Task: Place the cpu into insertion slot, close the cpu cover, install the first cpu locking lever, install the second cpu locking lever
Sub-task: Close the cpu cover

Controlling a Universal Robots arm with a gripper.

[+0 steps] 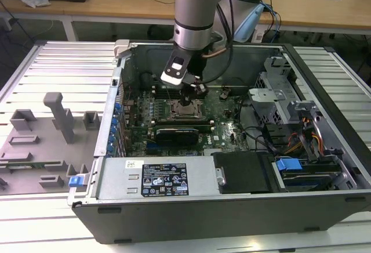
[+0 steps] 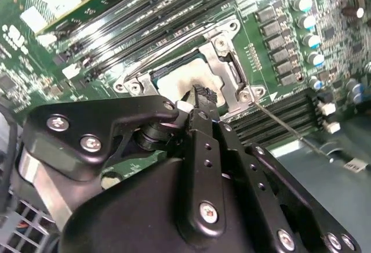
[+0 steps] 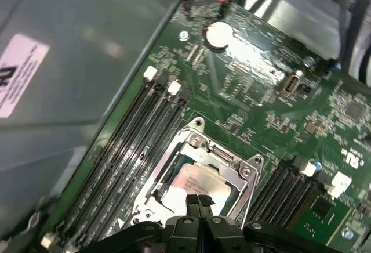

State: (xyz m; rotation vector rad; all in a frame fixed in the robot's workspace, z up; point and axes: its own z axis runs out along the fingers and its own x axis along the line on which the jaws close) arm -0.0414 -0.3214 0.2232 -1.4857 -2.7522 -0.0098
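Labelled power-supply housing (image 1: 168, 177) fronts the open computer case (image 1: 232, 218) in the exterior view. Behind it, the arm's gripper (image 1: 186, 100) hangs over the motherboard (image 1: 232, 126) socket.

In the second wrist view its fingers are pressed together and hold nothing, with the tips right at the cpu (image 2: 174, 82). That chip sits in the socket beneath the lowered cpu cover (image 2: 223, 67), and a thin locking lever (image 2: 281, 124) angles away from one corner.

In the first wrist view the closed tips overlap the framed cpu.
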